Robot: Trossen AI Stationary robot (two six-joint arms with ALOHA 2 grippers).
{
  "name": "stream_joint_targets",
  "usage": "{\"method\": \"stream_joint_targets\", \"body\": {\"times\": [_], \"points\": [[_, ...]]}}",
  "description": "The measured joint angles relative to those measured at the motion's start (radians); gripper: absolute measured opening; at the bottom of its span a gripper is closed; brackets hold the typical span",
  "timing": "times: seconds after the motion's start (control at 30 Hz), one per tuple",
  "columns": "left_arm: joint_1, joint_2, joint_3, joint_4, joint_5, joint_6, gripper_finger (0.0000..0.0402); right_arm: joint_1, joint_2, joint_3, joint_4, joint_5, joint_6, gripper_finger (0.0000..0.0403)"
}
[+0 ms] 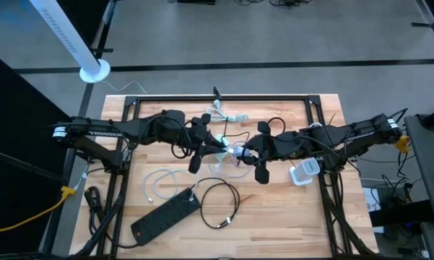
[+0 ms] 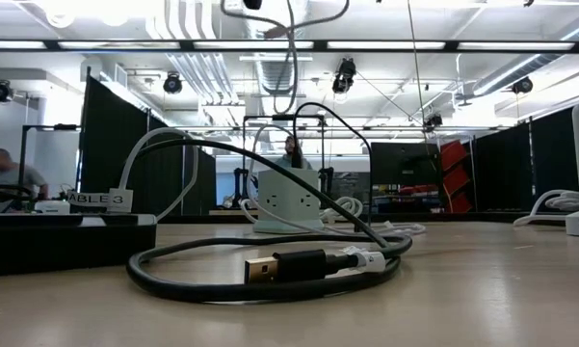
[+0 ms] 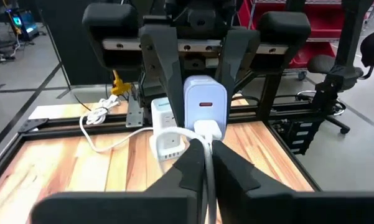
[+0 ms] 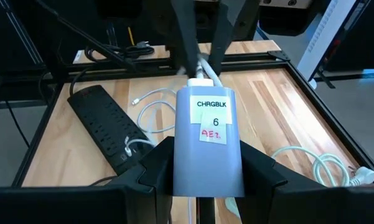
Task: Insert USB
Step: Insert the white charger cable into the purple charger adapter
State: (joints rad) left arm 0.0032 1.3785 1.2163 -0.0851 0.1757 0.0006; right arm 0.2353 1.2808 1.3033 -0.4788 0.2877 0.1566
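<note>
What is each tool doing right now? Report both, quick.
Left tool: closed on the thin white USB cable, just behind its plug.
Right tool: closed on the pale blue-white rectangular charger block.

Matt white plastic charger block (image 4: pixel 208 146), smooth varnished wooden table (image 1: pixel 274 217)

A black power strip (image 1: pixel 165 216) lies diagonally on the wooden counter (image 1: pixel 289 217), near its front left. A coiled black cable (image 1: pixel 220 202) rests just beside it. A white charger (image 1: pixel 305 172) sits toward the right edge.
</note>
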Motion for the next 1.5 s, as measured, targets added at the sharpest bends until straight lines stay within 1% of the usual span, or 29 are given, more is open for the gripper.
{"method": "stream_joint_targets", "body": {"times": [0.43, 0.57, 0.73, 1.27, 1.5], "points": [[0.0, 0.027, 0.0, 0.016, 0.009, -0.002, 0.0006, -0.001, 0.021, 0.0, -0.003, 0.001, 0.019, 0.0116], [-0.001, 0.04, 0.0, 0.014, 0.035, -0.01, 0.0005, -0.001, 0.035, -0.001, -0.004, 0.001, 0.029, 0.0116], [-0.001, 0.052, 0.0, 0.016, 0.036, -0.011, 0.0005, -0.002, 0.036, -0.001, -0.004, 0.041, 0.073, 0.0116], [-0.002, 0.054, 0.0, -0.011, 0.037, -0.018, 0.0005, -0.012, 0.036, -0.001, -0.001, 0.044, 0.112, 0.0116], [-0.011, 0.059, 0.0, -0.006, 0.06, -0.041, 0.0005, -0.012, 0.036, -0.001, -0.013, 0.034, 0.101, 0.0116]]}}
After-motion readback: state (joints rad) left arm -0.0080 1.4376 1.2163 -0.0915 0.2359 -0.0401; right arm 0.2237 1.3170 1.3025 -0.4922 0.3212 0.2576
